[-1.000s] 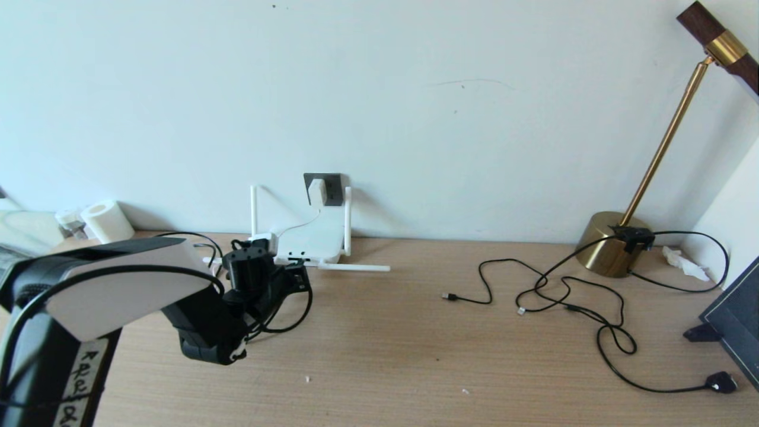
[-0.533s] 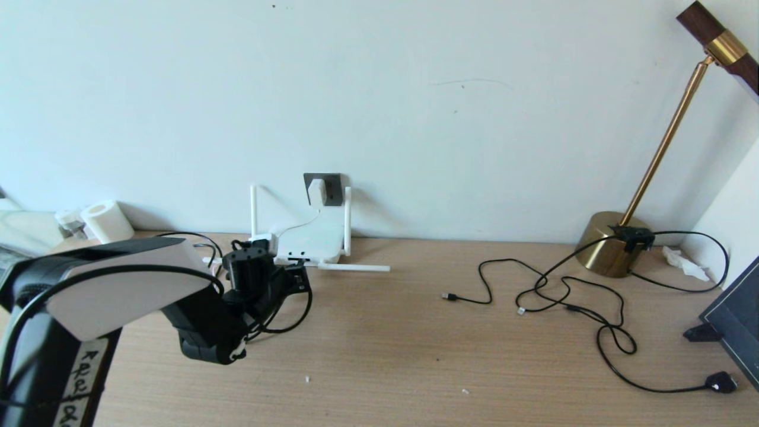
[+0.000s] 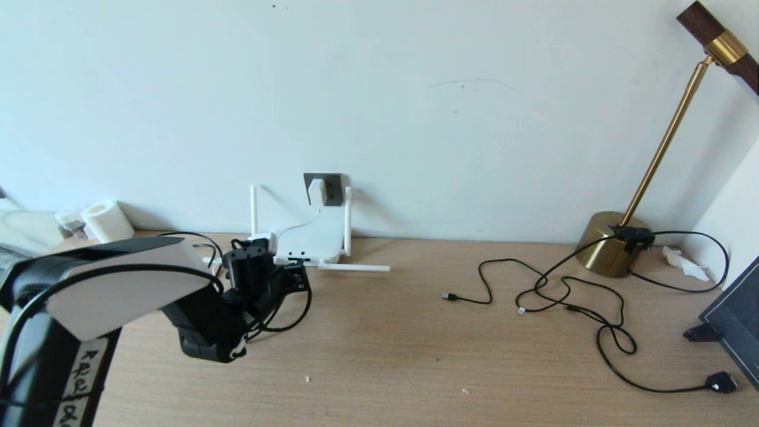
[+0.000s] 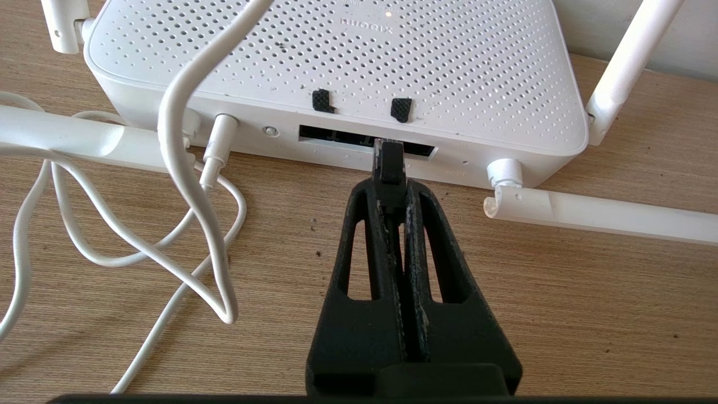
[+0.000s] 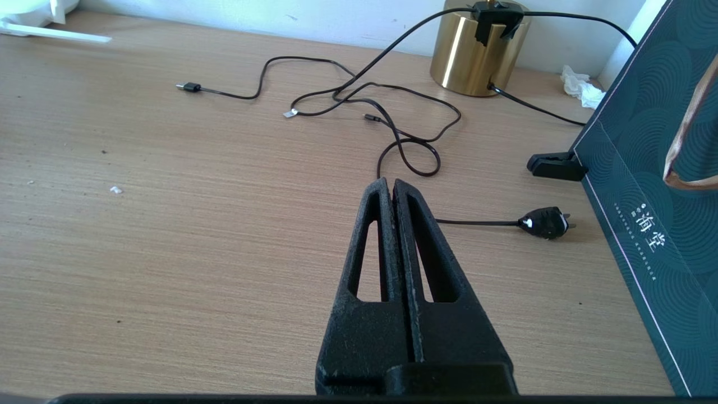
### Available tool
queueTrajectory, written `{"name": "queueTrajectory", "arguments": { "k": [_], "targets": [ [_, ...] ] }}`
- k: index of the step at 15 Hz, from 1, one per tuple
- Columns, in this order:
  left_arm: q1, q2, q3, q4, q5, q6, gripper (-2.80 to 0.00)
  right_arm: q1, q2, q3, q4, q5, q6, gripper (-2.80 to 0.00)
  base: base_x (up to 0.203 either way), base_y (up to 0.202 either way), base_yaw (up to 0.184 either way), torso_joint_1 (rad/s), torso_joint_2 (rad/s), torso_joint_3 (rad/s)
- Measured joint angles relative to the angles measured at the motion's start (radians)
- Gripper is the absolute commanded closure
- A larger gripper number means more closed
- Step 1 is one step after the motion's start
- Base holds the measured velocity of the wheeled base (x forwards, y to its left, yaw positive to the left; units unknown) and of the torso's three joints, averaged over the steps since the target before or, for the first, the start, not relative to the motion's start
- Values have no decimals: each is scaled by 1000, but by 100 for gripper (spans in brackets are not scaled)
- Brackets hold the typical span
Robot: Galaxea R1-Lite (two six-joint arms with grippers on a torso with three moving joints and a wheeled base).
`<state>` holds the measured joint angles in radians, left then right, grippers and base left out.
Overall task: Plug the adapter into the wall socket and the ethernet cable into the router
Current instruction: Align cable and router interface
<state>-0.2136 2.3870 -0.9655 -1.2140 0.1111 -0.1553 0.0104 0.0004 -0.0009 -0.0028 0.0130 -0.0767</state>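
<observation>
left gripper [image 4: 388, 182] at flat white perforated router [image 4: 348, 62], wooden tabletop [image 4: 561, 292].
gripper clamped on black ethernet cable plug [image 4: 388, 163], tip at the dark port row; white cube adapter [image 3: 316, 191] sits in dark grey wall socket [image 3: 332, 184]; right gripper [image 5: 390, 188] closed, empty.

We can see the ethernet cable [image 4: 388, 163] plug tip, between the left hand [image 4: 391, 188] and the router [image 4: 336, 62] port. Picture edges cut off the router's antennas, the lamp [image 3: 664, 142] head and the dark bag [image 5: 656, 157].
</observation>
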Motion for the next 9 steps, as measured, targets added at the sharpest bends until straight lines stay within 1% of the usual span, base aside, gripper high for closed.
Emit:
{"name": "queueTrajectory", "arguments": {
  "k": [9],
  "targets": [
    [0,0,-3,-1,-2,5,0,0,0,0,0,0,0,0,0,0,0,0,0,0]
  ]
}}
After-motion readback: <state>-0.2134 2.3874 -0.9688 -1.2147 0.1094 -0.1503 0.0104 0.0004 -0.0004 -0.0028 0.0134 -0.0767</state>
